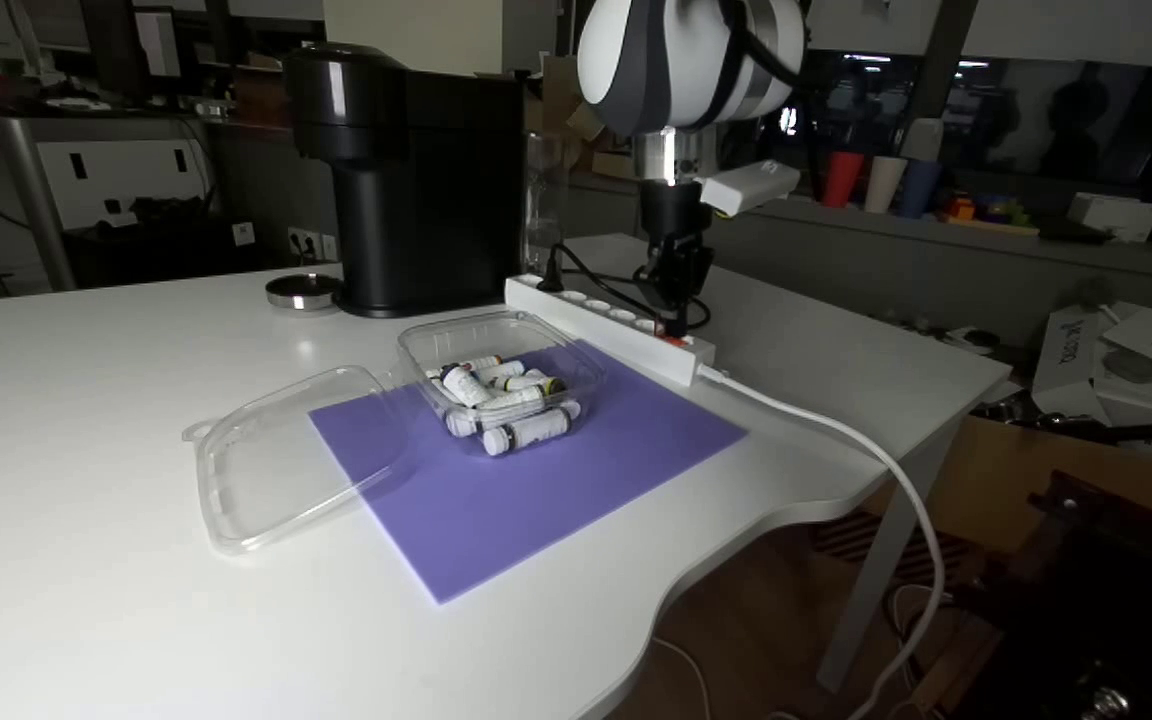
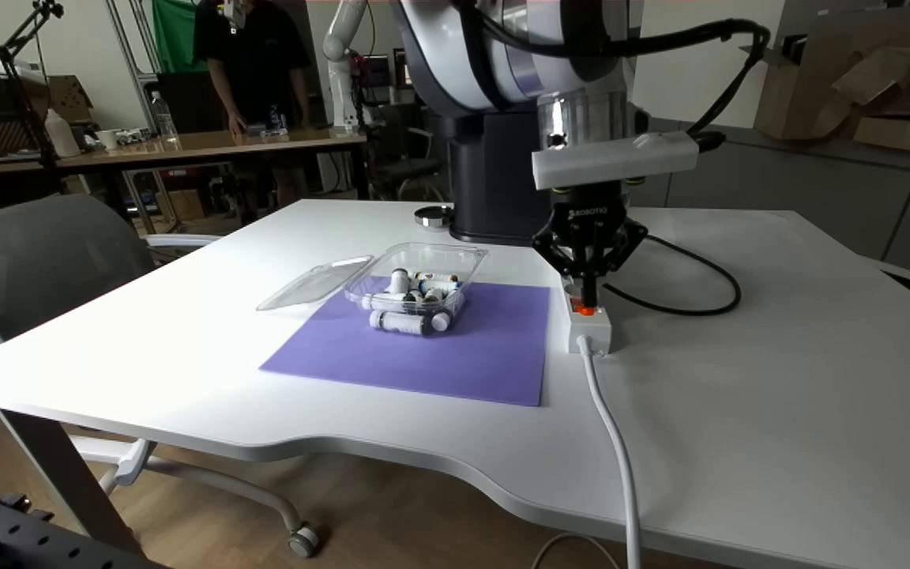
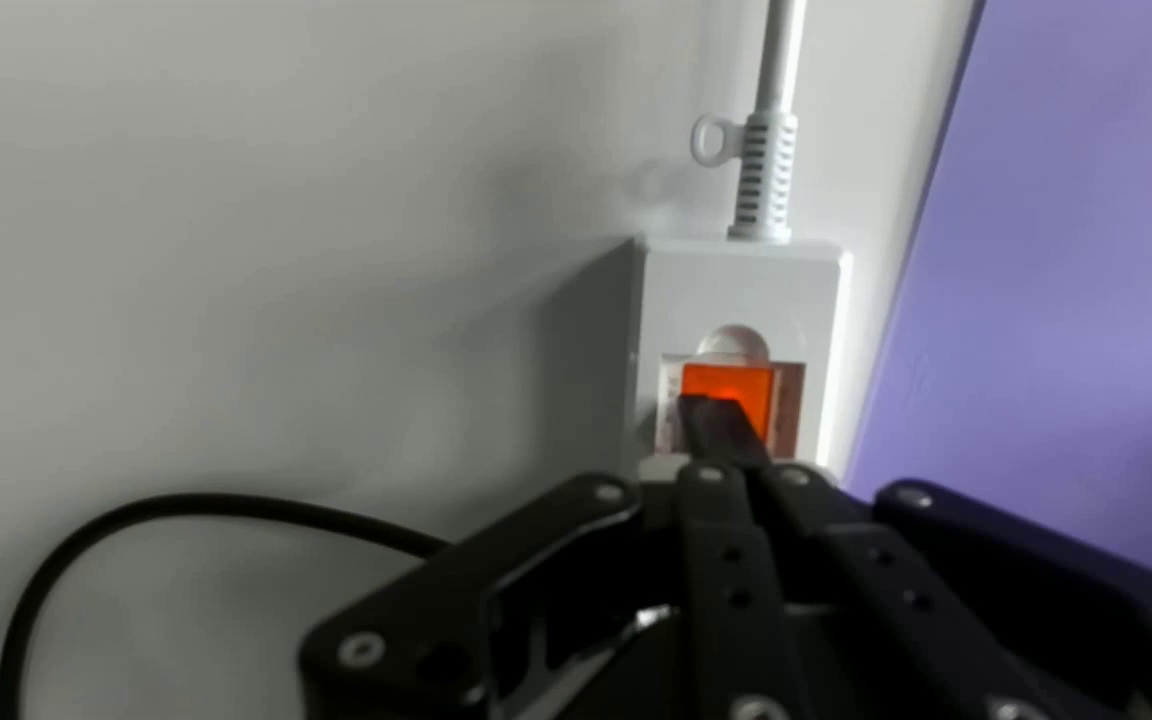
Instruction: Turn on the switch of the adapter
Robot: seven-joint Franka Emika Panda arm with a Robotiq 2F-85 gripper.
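Note:
The adapter, a long white power strip, lies on the table in both exterior views point(image 1: 601, 332) point(image 2: 602, 332). A thick white cable point(image 1: 836, 425) leaves its near end. Its orange switch point(image 3: 754, 388) sits near that cable end and looks lit in the wrist view. The switch also shows in an exterior view point(image 2: 586, 310). My gripper point(image 3: 711, 405) points down with its fingers shut together, holding nothing. The fingertips are over the switch and cover part of it. In both exterior views the fingertips point(image 1: 674, 328) point(image 2: 588, 302) are at the switch; whether they press it I cannot tell.
A black coffee machine point(image 1: 426, 190) stands behind. A clear container point(image 2: 443, 257) with several small bottles stands on a purple mat point(image 1: 536, 500) beside the strip. A clear lid point(image 1: 296, 460) lies beside it. A black cord point(image 2: 727, 292) curls beyond the strip.

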